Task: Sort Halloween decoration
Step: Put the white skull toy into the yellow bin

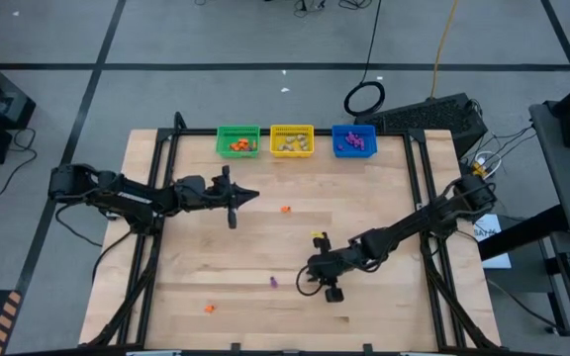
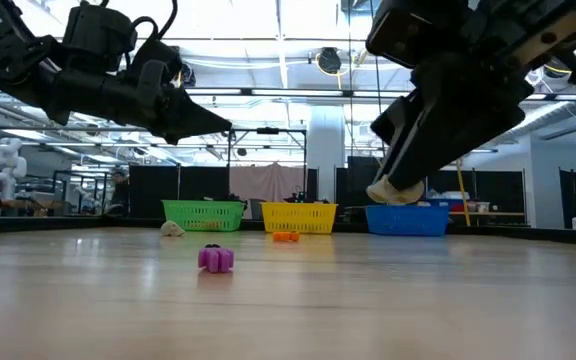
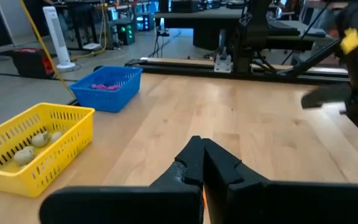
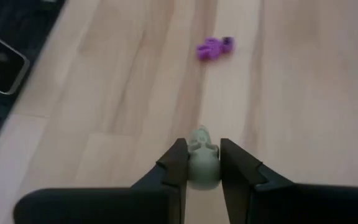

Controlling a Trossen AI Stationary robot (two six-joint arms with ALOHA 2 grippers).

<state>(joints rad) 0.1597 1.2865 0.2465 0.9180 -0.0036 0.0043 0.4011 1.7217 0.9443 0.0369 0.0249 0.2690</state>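
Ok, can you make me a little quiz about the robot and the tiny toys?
1. True or false: the right gripper pinches a pale trinket.
2. Which basket holds pale trinkets: A green, B yellow, C blue?
3. What colour is the trinket lying on the table just ahead of the right gripper?

Key: 1 true; 2 B, the yellow basket; 3 purple.

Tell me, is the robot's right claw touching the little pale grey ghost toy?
Touching. In the right wrist view the right gripper has both dark fingers pressed against the sides of the small pale grey ghost-shaped trinket, with no gap showing.
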